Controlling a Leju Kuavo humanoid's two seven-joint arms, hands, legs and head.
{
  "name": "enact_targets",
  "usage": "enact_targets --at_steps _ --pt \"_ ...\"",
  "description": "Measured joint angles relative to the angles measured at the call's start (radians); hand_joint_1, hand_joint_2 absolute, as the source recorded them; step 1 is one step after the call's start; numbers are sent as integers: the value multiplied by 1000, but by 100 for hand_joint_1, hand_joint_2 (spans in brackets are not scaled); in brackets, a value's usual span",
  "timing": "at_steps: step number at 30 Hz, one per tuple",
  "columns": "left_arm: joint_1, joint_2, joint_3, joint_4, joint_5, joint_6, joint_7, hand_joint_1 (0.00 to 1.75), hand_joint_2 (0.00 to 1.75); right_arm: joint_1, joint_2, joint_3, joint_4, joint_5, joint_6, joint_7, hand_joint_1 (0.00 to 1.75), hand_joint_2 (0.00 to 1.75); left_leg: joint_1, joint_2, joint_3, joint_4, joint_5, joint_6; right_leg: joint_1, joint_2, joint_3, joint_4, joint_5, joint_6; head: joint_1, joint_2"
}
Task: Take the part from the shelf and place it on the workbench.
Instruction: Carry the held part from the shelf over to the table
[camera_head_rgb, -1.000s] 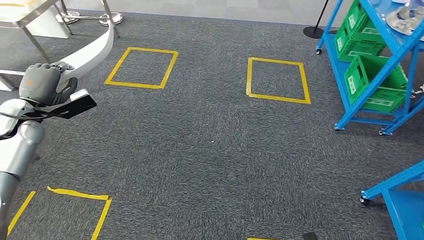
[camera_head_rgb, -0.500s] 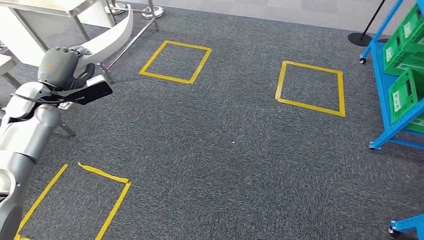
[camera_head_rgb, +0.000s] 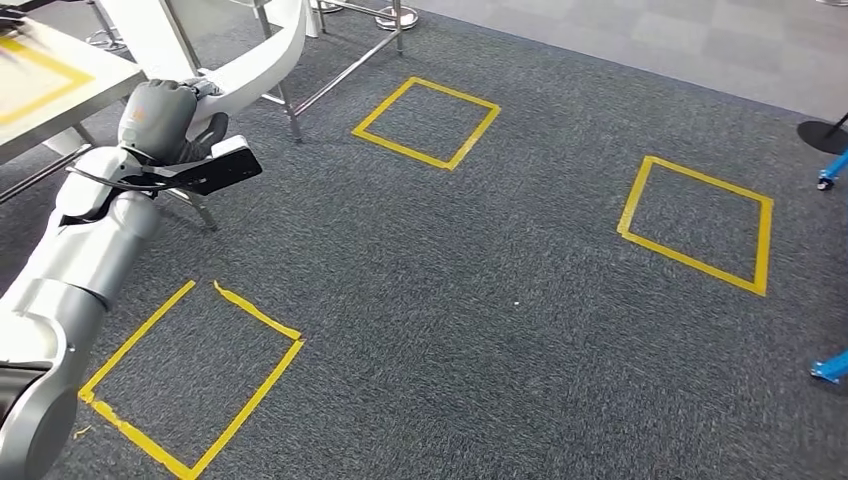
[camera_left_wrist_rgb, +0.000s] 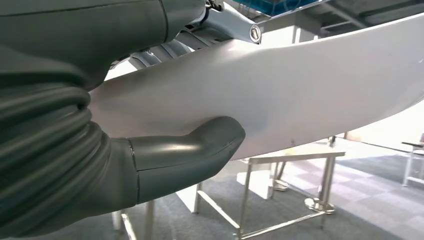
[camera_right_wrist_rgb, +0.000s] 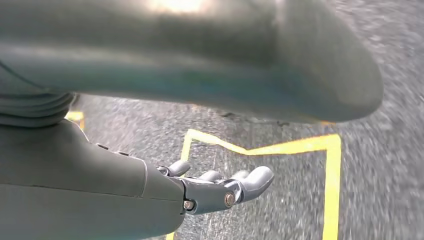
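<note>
My left hand (camera_head_rgb: 158, 118) grips a long, curved white part (camera_head_rgb: 265, 60) at the upper left of the head view, raised in front of my body. Its far end points up and to the right, away from the workbench (camera_head_rgb: 40, 85), a pale tabletop with yellow tape at the top left corner. In the left wrist view the part (camera_left_wrist_rgb: 300, 100) lies across the palm with the thumb (camera_left_wrist_rgb: 190, 150) pressed under it. My right hand (camera_right_wrist_rgb: 220, 190) hangs over the grey carpet with its fingers extended and nothing in them.
Yellow tape squares mark the dark carpet ahead (camera_head_rgb: 425, 122), to the right (camera_head_rgb: 697, 222) and near my left side (camera_head_rgb: 190, 375). Metal table legs (camera_head_rgb: 345, 80) stand beside the workbench. A blue shelf foot (camera_head_rgb: 830, 365) and a black stand base (camera_head_rgb: 822, 135) sit at the right edge.
The whole picture has swung: the blue shelves have slid out on the right and the workbench has come in at the upper left. My left hand still holds the white part.
</note>
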Motion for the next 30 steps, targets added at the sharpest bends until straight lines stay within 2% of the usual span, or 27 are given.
enact_targets --at_steps 1,2,3,4,5,6,7,8,9,10,11,12,13,14,15,16,17,19,20,22,23,25,26,27,28,29,30 --pt "-2 -5 0 3 -1 0 0 175 175 1 2 4 0 19 5 13 0 0 2 -14 0 4 -2 -4 -4 12 29 -67 39 2 0 0" --pt "-6 -9 0 6 -1 -1 0 175 175 3 5 12 0 43 8 28 0 0 2 -28 -3 10 -5 -10 -8 34 59 -134 64 4 0 0" --pt "-10 -15 0 8 -2 -2 1 175 175 5 7 24 0 70 12 44 0 0 3 -41 -7 15 -7 -17 -11 51 82 -184 80 3 1 0" --pt "-14 -20 0 11 -4 -3 2 175 175 7 10 36 0 97 17 58 0 0 3 -53 -12 18 -7 -25 -13 62 95 -210 83 0 1 0" --pt "-16 -22 0 14 -5 -5 2 175 175 8 12 50 1 124 25 69 0 0 3 -65 -16 17 -5 -33 -11 64 98 -215 78 -5 2 0" --pt "-18 -24 0 16 -6 -7 2 175 175 8 14 66 1 150 36 78 0 0 4 -76 -19 14 -2 -40 -10 51 99 -216 80 -14 1 0" --pt "-18 -23 0 19 -7 -8 1 175 175 8 16 83 1 177 48 83 0 0 5 -71 -22 14 -1 -46 -10 40 100 -218 82 -22 2 0" --pt "-20 -23 0 21 -7 -8 0 175 175 8 18 104 1 205 58 85 0 0 4 -48 -29 26 -9 -50 -10 30 102 -221 84 -30 -2 0" --pt "-23 -24 0 24 -7 -9 -1 175 175 9 19 127 1 233 68 83 0 0 2 -16 -45 57 -26 -54 -11 19 103 -224 86 -37 -6 0" --pt "-25 -26 0 26 -7 -9 -2 175 175 11 20 150 1 259 76 79 0 0 0 22 -69 108 -53 -56 -9 7 104 -226 86 -42 -9 0" --pt "-28 -29 0 29 -7 -9 -1 175 175 15 20 172 1 282 80 73 0 0 -1 47 -101 173 -84 -58 -7 -4 104 -226 85 -45 -13 0" --pt "-28 -31 0 32 -7 -9 -1 175 175 18 21 193 1 303 83 65 0 0 0 58 -132 237 -108 -59 -5 -16 104 -226 84 -47 -13 0" --pt "-28 -33 0 36 -7 -9 0 175 175 20 21 214 1 321 84 57 0 0 0 62 -154 280 -119 -59 -4 -29 105 -226 83 -49 -13 0" --pt "-27 -33 0 39 -7 -9 0 175 175 20 21 235 1 336 84 48 0 0 0 64 -159 288 -111 -57 -3 -42 106 -226 81 -50 -13 0" --pt "-27 -34 0 42 -7 -9 1 175 175 20 21 254 1 347 83 40 0 0 0 67 -144 258 -87 -54 -1 -55 109 -226 79 -50 -13 0" --pt "-27 -34 0 43 -7 -9 1 175 175 20 21 271 1 355 83 33 0 0 -3 80 -111 195 -52 -48 0 -67 113 -226 76 -49 -13 0" --pt "-30 -34 0 44 -7 -9 1 175 175 20 21 286 1 359 82 28 0 0 -8 107 -75 125 -25 -41 2 -79 117 -226 72 -48 -13 0" --pt "-37 -35 0 45 -6 -12 1 175 175 20 22 310 1 367 80 23 0 0 -21 149 -27 30 0 -24 9 -104 125 -225 65 -40 -12 0" --pt "-40 -36 0 45 -5 -13 1 175 175 20 22 320 1 371 78 22 0 0 -26 153 -21 17 -3 -18 13 -118 128 -226 62 -35 -12 0" --pt "-43 -33 0 48 -6 -15 6 175 175 18 22 337 1 379 72 23 0 0 -23 124 -17 9 0 -6 15 -139 135 -228 55 -25 -10 0" --pt "-45 -32 0 50 -9 -16 10 175 175 17 22 344 1 381 70 24 0 0 -19 111 -15 6 2 -2 13 -126 135 -221 47 -19 -10 0" --pt "-52 -33 0 53 -21 -16 24 175 175 17 22 354 1 382 64 26 0 0 -10 86 -11 0 5 8 8 -63 105 -151 6 -9 -6 0" --pt "-55 -35 0 56 -27 -16 30 175 175 20 21 356 1 382 62 28 0 0 -8 72 -11 0 6 11 7 -30 74 -86 -25 -5 -3 0" --pt "-55 -36 0 59 -33 -16 36 175 175 23 20 357 1 381 60 31 0 0 -8 57 -12 1 6 13 6 -13 37 -15 -52 -3 -1 0" --pt "-54 -37 0 63 -38 -16 40 175 175 26 20 357 1 379 58 35 0 0 -7 42 -12 2 6 14 6 -7 7 37 -65 -2 0 0" --pt "-53 -38 0 66 -43 -16 45 175 175 28 19 357 1 377 57 37 0 0 -7 26 -12 4 5 13 6 -4 -10 59 -60 -1 0 0" --pt "-53 -37 0 70 -47 -16 50 175 175 28 19 357 1 374 55 40 0 0 -6 10 -12 6 5 12 5 -2 -6 36 -33 -2 1 0"
